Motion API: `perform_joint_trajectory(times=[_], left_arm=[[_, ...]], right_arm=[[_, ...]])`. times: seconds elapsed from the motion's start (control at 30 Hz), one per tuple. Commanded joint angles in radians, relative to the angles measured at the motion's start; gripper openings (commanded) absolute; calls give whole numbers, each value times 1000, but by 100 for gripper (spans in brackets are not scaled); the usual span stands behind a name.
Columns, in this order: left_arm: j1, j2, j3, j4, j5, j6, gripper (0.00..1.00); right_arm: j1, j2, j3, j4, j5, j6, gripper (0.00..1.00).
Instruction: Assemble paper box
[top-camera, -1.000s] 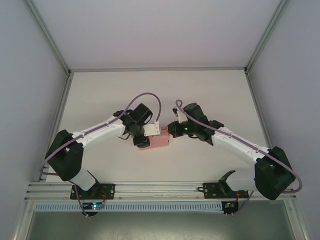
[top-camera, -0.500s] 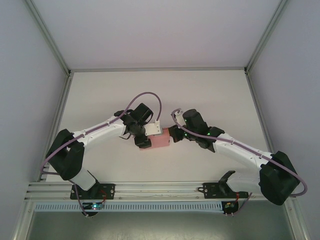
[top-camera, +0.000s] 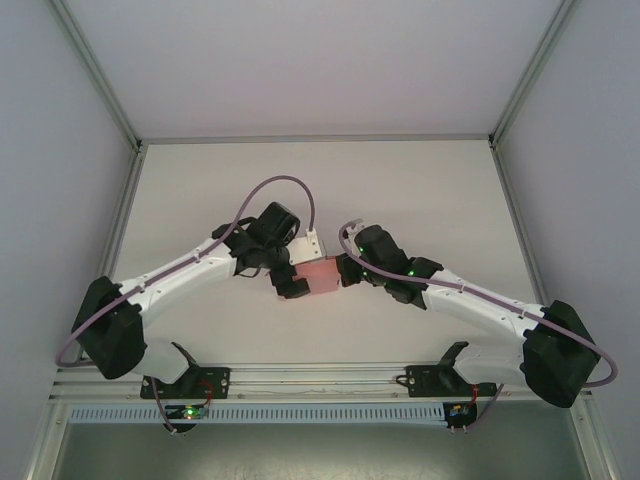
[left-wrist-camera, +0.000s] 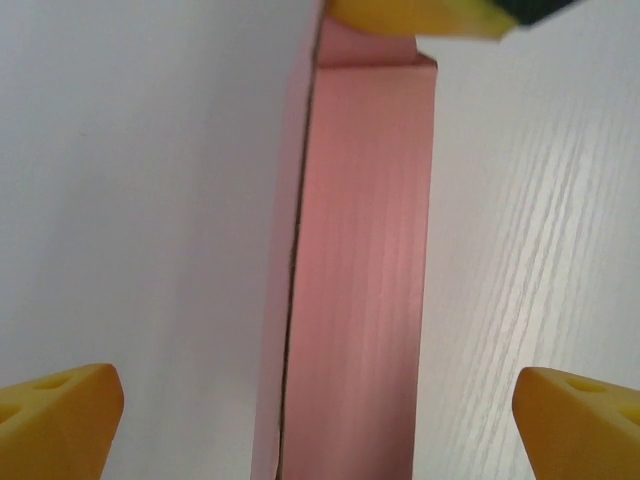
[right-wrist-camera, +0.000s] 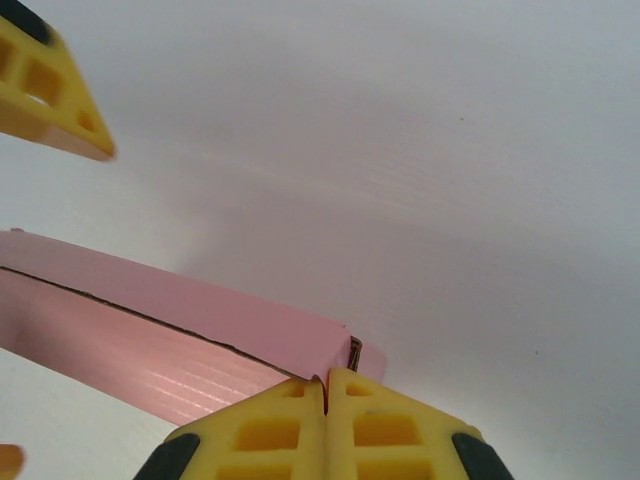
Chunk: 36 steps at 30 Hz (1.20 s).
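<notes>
The paper box (top-camera: 318, 276) hangs above the white table (top-camera: 420, 190), in the middle and somewhat toward the near side, between the two arms. In the left wrist view, the box (left-wrist-camera: 360, 250) runs lengthwise away from the camera. A dark seam (left-wrist-camera: 291, 250) follows one long edge, where one panel's edge meets the next. Its faces are plain pink card with faint ribbing.

The left end effector (top-camera: 306, 268) is spread wide. In its own view, its yellow fingertips (left-wrist-camera: 62, 415) sit at the bottom corners, well apart from the box sides, with bare table showing in each gap. The left end effector (left-wrist-camera: 320, 425) straddles the near end of the box without touching it.

The right end effector (top-camera: 344, 270) is pressed together, its tips against the far end of the box. In its own view, the right end effector (right-wrist-camera: 327, 405) meets the end corner of the box (right-wrist-camera: 150, 330) right at the line between its fingers. Some card is caught there.

Beyond the box, open table reaches to the far metal rail (top-camera: 320, 137) and to both side rails. On the near side there is less room, taken up by the arm bases. A purple cable (top-camera: 283, 181) loops above the left wrist.
</notes>
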<state>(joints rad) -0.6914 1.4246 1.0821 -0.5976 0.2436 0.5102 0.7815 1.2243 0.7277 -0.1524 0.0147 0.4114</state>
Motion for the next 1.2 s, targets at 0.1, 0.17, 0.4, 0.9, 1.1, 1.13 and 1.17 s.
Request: perform_joint_trajectory(times=[0.1,0.17,0.4,0.9,1.1,1.13,1.17], left_arm=[[-48,-110,-13,11,-164,-296,100],[-51,-162,-37,24,-235,-397,100],[-51,-355,-146,-29,-462,-698,100],[-51,-335,-186,-25,-359,-745,74],[-51,-298,-189,-22,-360,-758,51],[-50,-293,-186,-22,-347,-759,44],[-50,-289,-185,-19,-340,-762,40]], right_arm=[[24,8,15,-114,62,53,0],[29,9,18,-121,70,62,0],[39,11,22,-127,70,73,0],[53,17,39,-150,73,68,0],[53,17,36,-151,73,70,0],[54,17,35,-150,72,70,0],[54,18,35,-151,71,69,0]])
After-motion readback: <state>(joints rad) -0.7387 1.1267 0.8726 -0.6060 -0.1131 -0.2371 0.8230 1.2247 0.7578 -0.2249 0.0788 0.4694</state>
